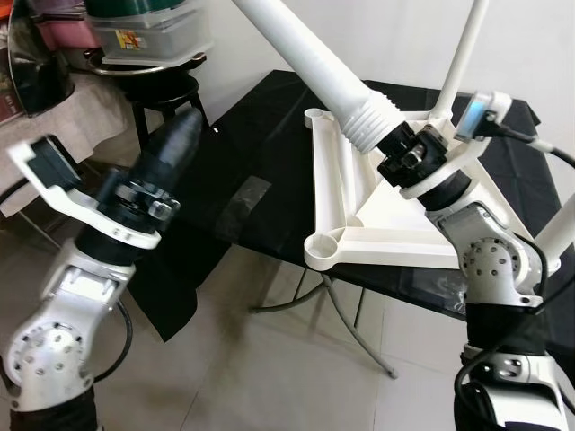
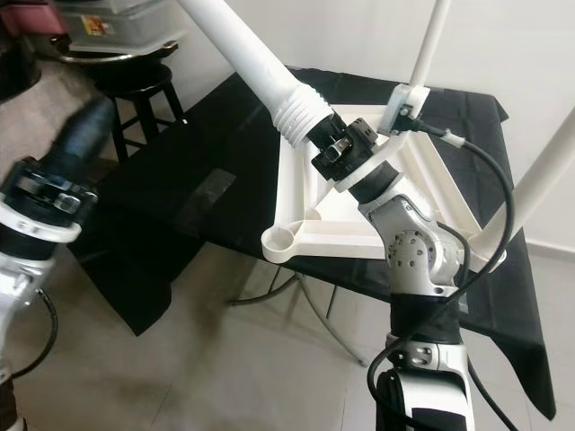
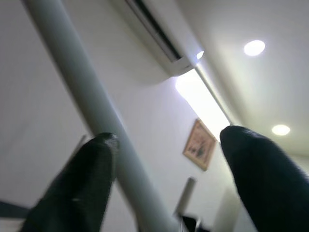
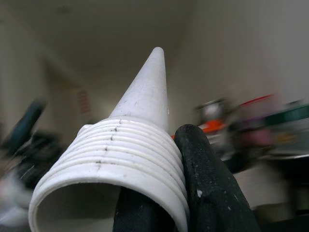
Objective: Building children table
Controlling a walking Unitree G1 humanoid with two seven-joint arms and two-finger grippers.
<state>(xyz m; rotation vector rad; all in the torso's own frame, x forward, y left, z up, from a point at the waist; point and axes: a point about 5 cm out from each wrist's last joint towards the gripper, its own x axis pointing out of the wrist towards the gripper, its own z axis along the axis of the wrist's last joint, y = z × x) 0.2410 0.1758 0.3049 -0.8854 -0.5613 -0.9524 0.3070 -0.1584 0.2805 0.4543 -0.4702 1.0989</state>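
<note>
In right end effector (image 4: 169,203): table leg (image 4: 140,125)

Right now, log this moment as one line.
right gripper: shut on table leg | left gripper: open, raised | table frame: upside down on black table
</note>
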